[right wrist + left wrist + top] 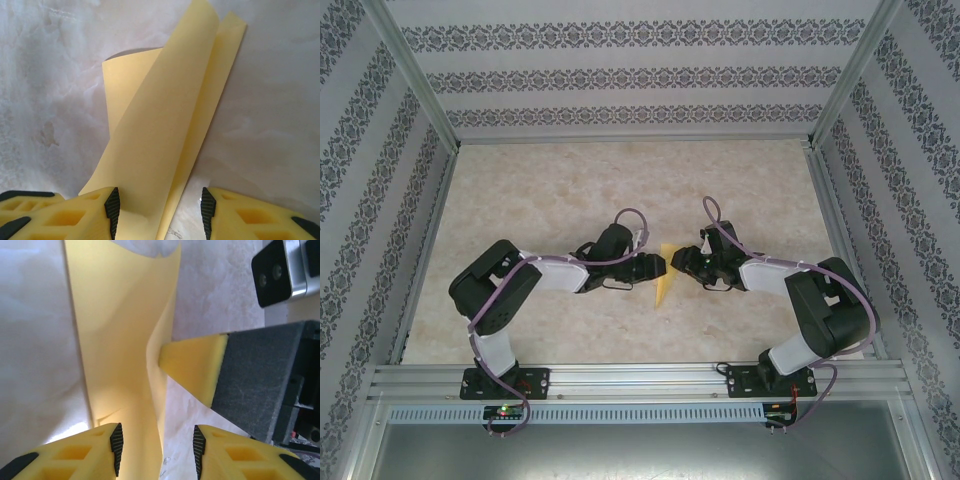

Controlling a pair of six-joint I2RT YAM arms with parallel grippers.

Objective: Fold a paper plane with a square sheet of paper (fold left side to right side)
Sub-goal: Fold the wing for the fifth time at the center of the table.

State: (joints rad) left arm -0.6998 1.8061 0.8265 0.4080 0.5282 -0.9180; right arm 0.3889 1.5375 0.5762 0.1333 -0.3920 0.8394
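Left claw, yellow sheet — lengthwise near-far (tapering nearward)

The top camera hangs high behind the arm bases and looks down and forward, far enough to take in the whole table. Each wrist camera sits close behind its own jaws, the left gripper and the right gripper, facing along them at the tabletop from opposite sides. All three views share the paper at mid-table
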